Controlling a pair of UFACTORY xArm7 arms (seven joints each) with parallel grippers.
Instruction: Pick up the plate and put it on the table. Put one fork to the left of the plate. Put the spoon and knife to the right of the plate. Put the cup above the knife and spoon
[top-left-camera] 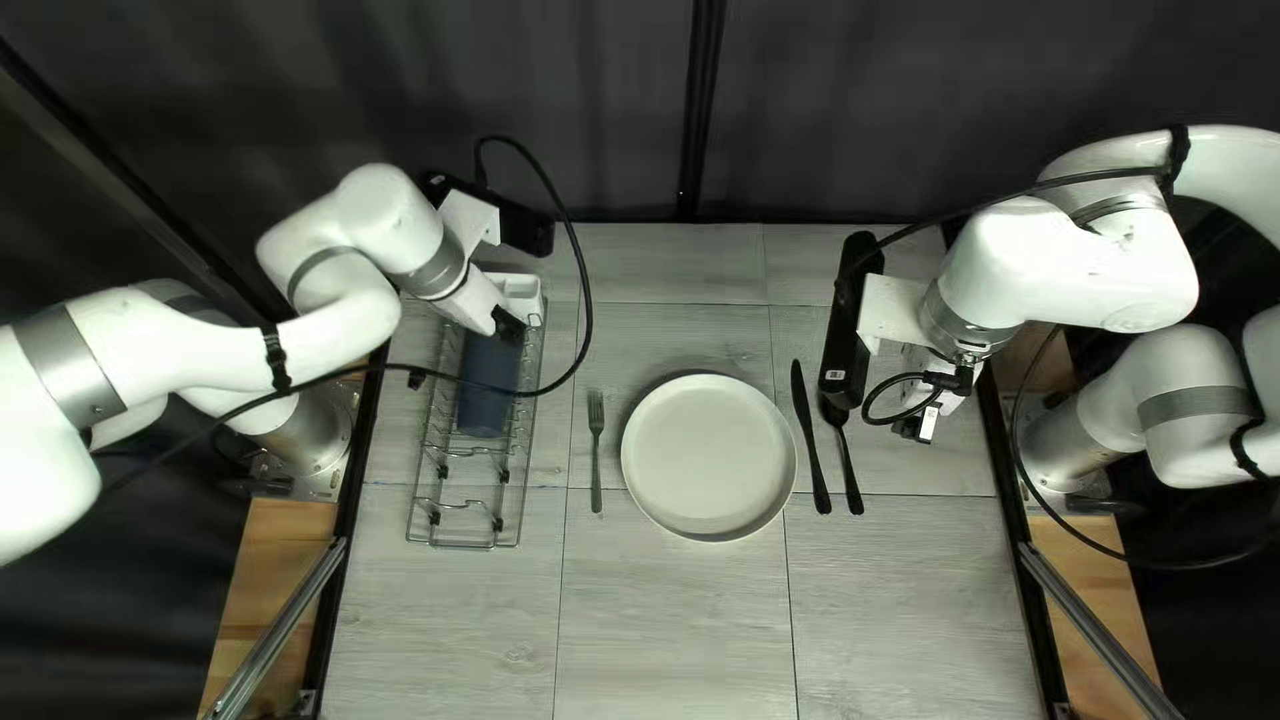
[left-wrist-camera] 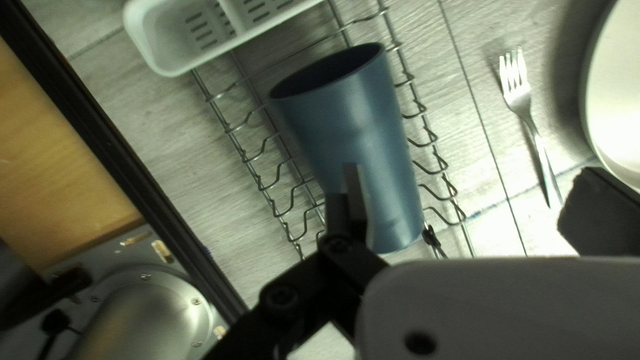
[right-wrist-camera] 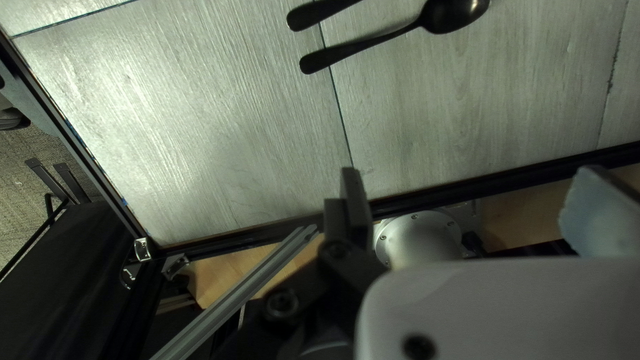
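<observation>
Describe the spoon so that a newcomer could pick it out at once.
On the table, find the round pale plate. Just right of it in the top left view lie a black knife and a black spoon, handles toward the near edge. The spoon is the one farther from the plate, and its rounded bowl sets it apart from the knife's long blade.
</observation>
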